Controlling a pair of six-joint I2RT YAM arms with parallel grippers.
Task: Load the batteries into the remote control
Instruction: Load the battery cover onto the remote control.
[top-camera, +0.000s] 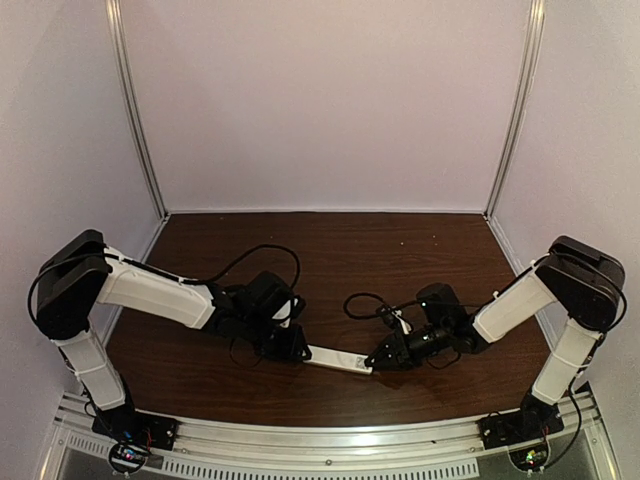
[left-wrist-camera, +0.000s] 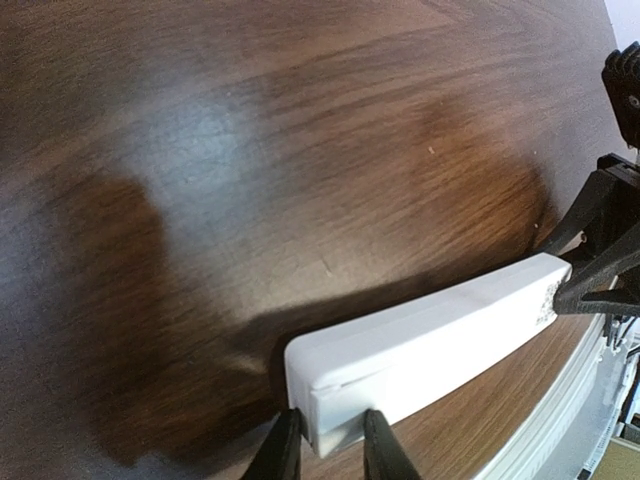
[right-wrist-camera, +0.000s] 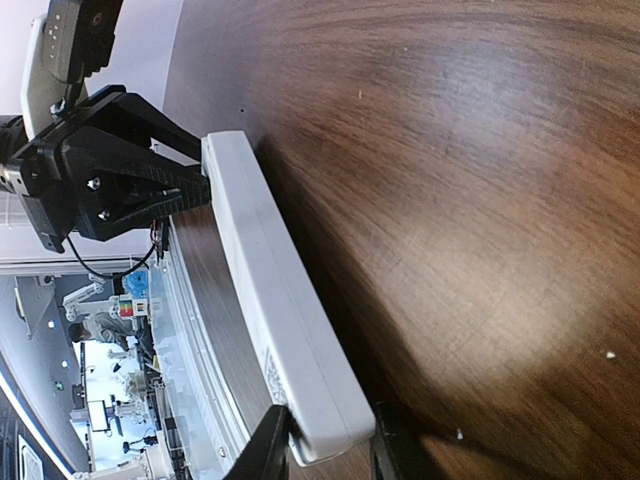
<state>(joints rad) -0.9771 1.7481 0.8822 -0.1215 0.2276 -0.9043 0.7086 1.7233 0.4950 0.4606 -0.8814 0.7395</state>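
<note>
- The left pincer (top-camera: 299, 350) is clenching one short end of the remote control (top-camera: 338, 360), which is sitting squeezed between its two black fingertips.
- The right pincer (top-camera: 375, 363) is clamping the opposite short end in the same way, so the white bar is bridging the gap between the two pincers.
- From each pincer the remote control is stretching out toward the other pincer, its far end meeting the other pincer's tips.
- In the top view its long axis is running roughly left to right. It is slanting slightly, with the end in the left pincer sitting a little farther from the arm bases than the end in the right pincer.
- The bar appears to be hanging just off the table (top-camera: 330, 250), throwing a dark shadow onto the wood beneath and beside it. Contact with the surface cannot be ruled out.
- In both wrist views it is showing a white face and a narrow side edge, with grey markings near the end in the right pincer, but which end carries the display cannot be told.
- Black cables (top-camera: 268, 252) are looping behind each pincer, well back from the bar.
- A metal rail (top-camera: 330, 440) is running along the table's near edge, just beside the bar on the base side.
- Nothing is lying between the pincers other than the bar itself.
</note>
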